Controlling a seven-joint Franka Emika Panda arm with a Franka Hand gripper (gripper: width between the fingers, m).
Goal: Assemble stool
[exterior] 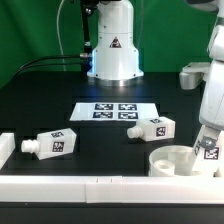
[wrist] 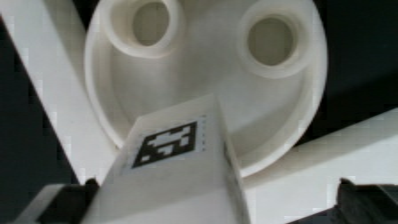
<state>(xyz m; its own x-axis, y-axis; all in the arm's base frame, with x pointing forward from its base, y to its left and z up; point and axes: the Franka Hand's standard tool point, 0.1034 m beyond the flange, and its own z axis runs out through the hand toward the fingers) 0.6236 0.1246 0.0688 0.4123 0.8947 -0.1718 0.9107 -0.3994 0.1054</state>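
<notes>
The round white seat (exterior: 172,160) lies at the front on the exterior view's right, against the white rail. In the wrist view the seat (wrist: 196,70) fills the frame with two round sockets showing. My gripper (exterior: 207,146) is shut on a white tagged stool leg (exterior: 210,153) and holds it upright just over the seat's right part. In the wrist view the held leg (wrist: 178,150) points toward the seat's rim, between my dark fingers (wrist: 71,205); my gripper (wrist: 214,208) is at the frame's edge. Two more tagged legs lie on the table, one at the left (exterior: 50,145) and one mid-table (exterior: 152,128).
The marker board (exterior: 115,112) lies flat in the middle of the black table. Long white border rails (exterior: 90,185) run along the front edge. The robot base (exterior: 113,45) stands at the back. Part of my arm shows at the back right.
</notes>
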